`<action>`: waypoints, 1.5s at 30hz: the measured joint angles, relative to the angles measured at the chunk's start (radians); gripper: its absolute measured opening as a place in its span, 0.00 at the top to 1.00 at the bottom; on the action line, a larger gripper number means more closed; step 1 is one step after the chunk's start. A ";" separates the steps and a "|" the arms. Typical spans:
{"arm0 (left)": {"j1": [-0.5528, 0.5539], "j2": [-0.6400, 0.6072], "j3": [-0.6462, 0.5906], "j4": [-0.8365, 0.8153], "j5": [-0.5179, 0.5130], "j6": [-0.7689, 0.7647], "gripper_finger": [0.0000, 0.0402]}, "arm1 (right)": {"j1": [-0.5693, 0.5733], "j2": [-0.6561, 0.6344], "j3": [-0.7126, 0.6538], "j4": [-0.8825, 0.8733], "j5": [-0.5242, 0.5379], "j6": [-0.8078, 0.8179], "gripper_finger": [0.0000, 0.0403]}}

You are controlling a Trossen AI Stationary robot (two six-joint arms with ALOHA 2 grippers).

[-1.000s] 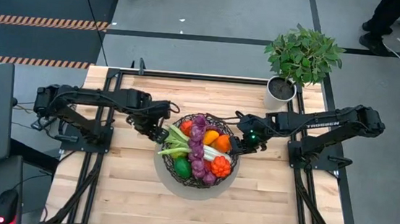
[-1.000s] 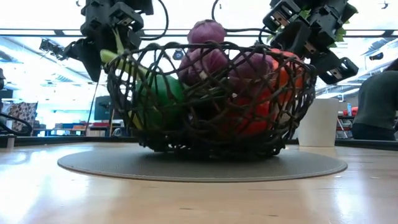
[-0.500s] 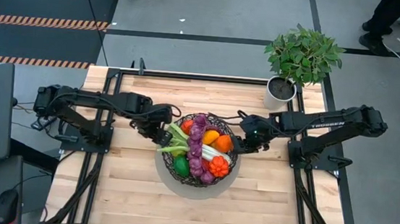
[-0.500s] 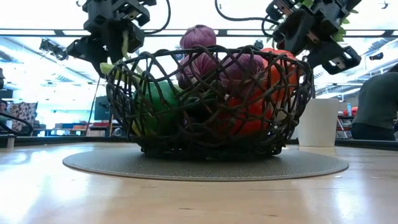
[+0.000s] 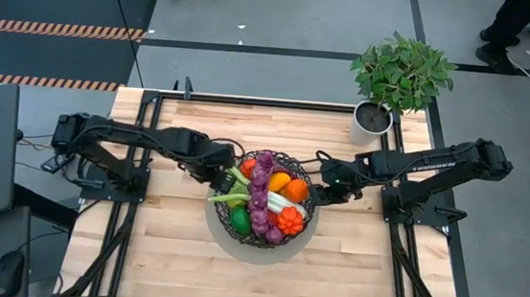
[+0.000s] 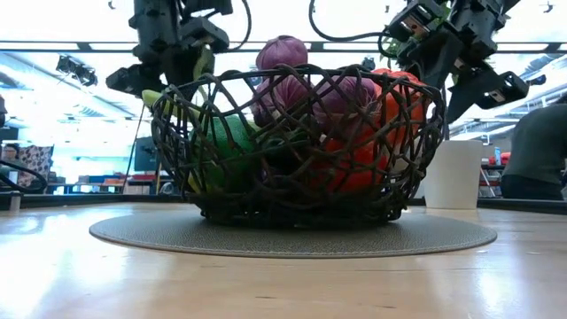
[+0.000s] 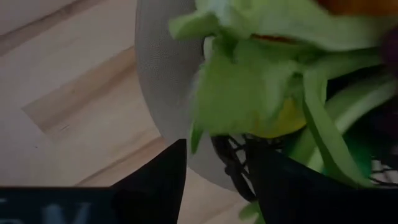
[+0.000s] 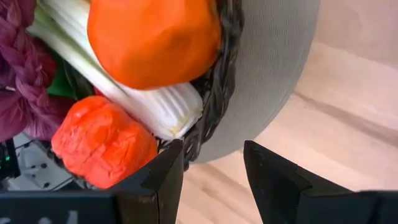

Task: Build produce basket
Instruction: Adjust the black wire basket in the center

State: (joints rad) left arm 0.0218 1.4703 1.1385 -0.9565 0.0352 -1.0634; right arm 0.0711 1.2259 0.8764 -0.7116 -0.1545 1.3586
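Dark jointed arms, black cables, seemingly white lettering.

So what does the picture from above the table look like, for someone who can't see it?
A dark wire basket full of toy produce sits mid-table on a pale round base. The left gripper and right gripper flank its rim, and a potted plant stands at the far right corner.

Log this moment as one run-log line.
basket: full of produce | left gripper: open, at basket's left rim | right gripper: open, at right rim
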 joint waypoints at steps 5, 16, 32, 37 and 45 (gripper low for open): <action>-0.030 0.079 0.000 0.007 -0.015 0.001 0.55 | 0.000 0.000 0.000 0.000 0.050 0.000 0.57; -0.066 0.140 0.000 0.028 -0.020 -0.025 0.55 | 0.001 0.000 0.001 0.042 0.030 0.054 0.57; -0.064 0.140 0.000 0.060 -0.024 -0.017 0.58 | 0.005 0.188 0.002 0.090 0.054 -0.026 0.60; -0.064 0.140 0.000 0.066 -0.037 -0.016 0.69 | 0.004 0.211 0.003 0.088 0.056 -0.048 0.72; -0.057 0.140 0.002 0.069 -0.053 -0.066 0.89 | 0.002 0.194 0.001 0.081 0.069 -0.003 0.86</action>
State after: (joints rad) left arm -0.0356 1.6104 1.1403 -0.8874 -0.0177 -1.1298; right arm 0.0727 1.4196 0.8770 -0.6304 -0.0859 1.3555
